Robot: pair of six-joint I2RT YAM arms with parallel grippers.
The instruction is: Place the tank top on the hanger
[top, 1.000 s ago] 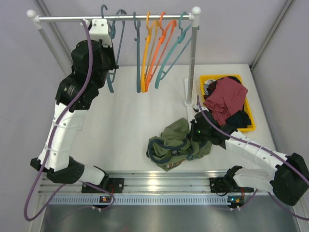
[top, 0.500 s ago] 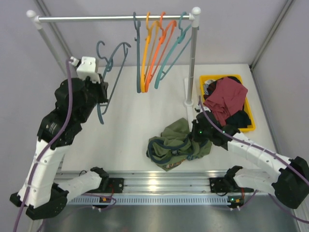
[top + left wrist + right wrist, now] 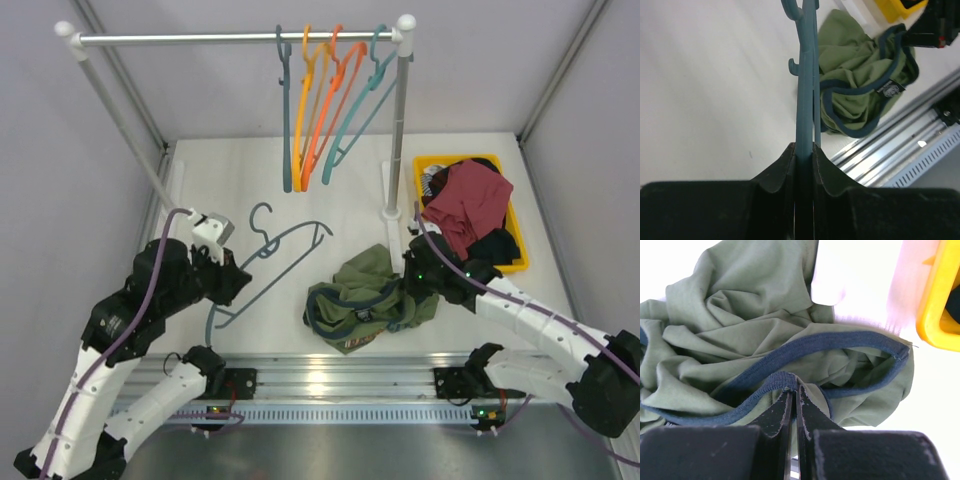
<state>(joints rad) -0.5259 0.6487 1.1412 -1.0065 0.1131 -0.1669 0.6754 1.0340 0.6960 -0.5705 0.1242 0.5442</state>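
The olive-green tank top [image 3: 362, 295] lies crumpled on the white table near the front rail; it also shows in the right wrist view [image 3: 755, 335] and in the left wrist view [image 3: 855, 75]. My right gripper [image 3: 794, 388] is shut on its dark teal trim [image 3: 785, 381] at the top's right side. My left gripper [image 3: 230, 278] is shut on the slate-teal hanger [image 3: 275, 262], holding it well over the table left of the top, hook pointing away. In the left wrist view the hanger [image 3: 806, 90] runs straight out from between my fingers [image 3: 785, 167].
A clothes rail [image 3: 240, 38] at the back carries a teal, two orange and a lighter green-teal hanger [image 3: 320, 110]. Its right post [image 3: 397, 130] stands near a yellow bin [image 3: 510, 262] holding a maroon garment [image 3: 465, 205]. A metal rail [image 3: 330, 375] runs along the front.
My left arm has taken the slate-teal hanger off the clothes rail and brought it down and forward to well above the table. The right gripper stays on the tank top.
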